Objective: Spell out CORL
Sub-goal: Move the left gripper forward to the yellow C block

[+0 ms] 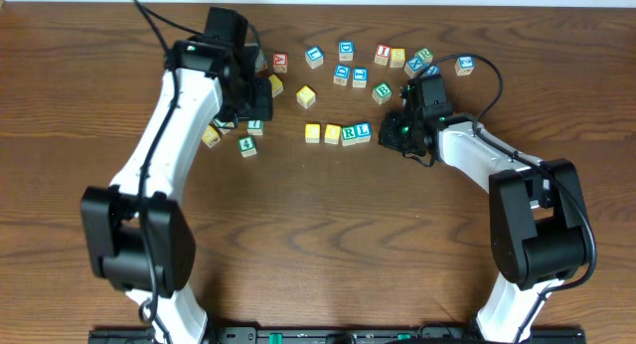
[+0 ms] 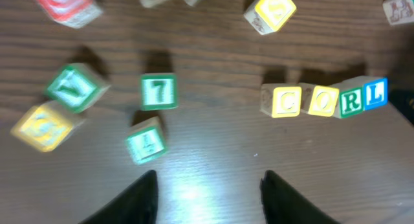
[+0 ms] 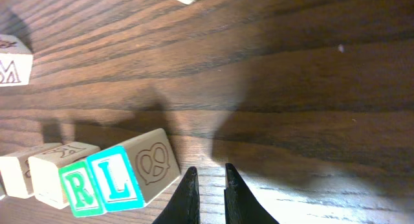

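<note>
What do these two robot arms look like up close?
The left arm and right arm have smooth white shells with bulky black joints, and a thin black cable loops from each. Their fingers are black and taper to points.

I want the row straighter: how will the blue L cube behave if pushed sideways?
The blue L cube looks like rigid wood resting flat, so it should slide, not roll. It touches the green R cube, so that would probably shift too.
</note>
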Robot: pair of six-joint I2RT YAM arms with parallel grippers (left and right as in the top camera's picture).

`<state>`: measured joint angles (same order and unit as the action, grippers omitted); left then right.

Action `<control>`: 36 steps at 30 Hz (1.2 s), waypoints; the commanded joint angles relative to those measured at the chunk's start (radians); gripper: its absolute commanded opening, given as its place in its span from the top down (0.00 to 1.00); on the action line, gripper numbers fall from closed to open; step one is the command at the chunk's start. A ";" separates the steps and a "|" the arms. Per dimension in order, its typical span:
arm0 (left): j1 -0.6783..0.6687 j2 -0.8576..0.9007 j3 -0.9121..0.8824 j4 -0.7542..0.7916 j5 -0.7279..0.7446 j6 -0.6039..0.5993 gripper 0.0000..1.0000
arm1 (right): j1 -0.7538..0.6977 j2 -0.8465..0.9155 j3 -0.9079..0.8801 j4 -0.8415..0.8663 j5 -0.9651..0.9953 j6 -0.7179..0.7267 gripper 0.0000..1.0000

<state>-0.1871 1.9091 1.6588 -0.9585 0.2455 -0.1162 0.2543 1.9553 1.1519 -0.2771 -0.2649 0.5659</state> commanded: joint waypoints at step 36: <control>-0.074 0.226 -0.019 0.140 0.151 0.045 0.92 | 0.042 0.009 0.012 0.011 0.099 0.047 0.87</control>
<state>-0.2592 2.1105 1.6585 -0.8211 0.4091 -0.0776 0.2897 1.9553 1.1519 -0.2680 -0.1814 0.5991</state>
